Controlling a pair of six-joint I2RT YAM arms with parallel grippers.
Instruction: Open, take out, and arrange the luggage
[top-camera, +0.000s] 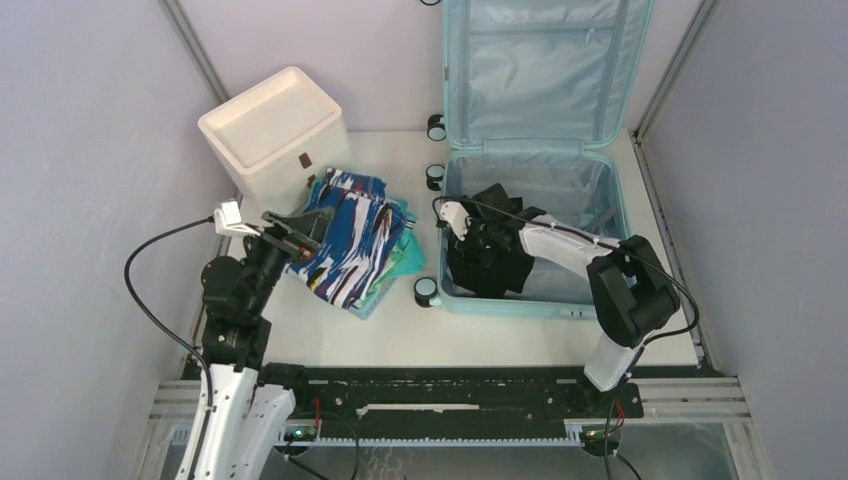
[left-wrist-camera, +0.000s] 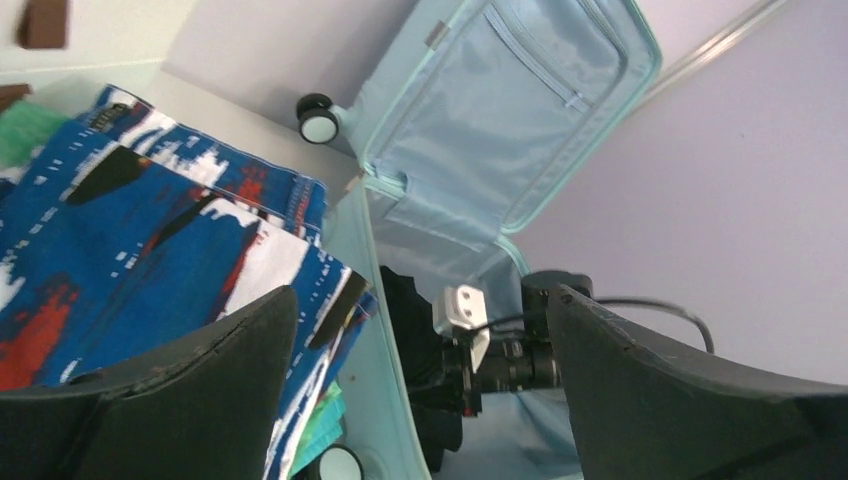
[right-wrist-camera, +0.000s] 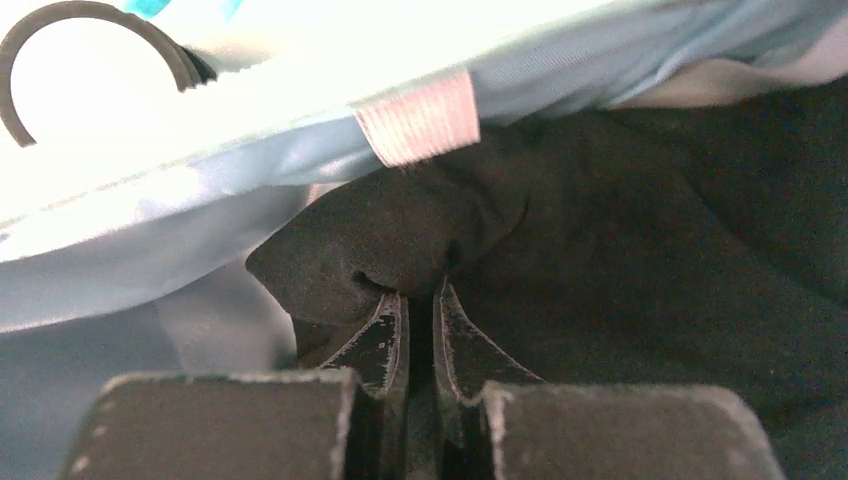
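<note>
Black garment (right-wrist-camera: 600, 250) pinched by right pincer (right-wrist-camera: 420, 297) inside 1 open luggage (top-camera: 540, 70).

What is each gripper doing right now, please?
Left gripper: open, holding nothing, over the patterned clothes.
Right gripper: closed on the black cloth inside the suitcase.

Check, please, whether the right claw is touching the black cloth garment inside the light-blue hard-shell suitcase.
Touching. The right wrist view shows the right claw closed on a fold of the black cloth garment.
</note>
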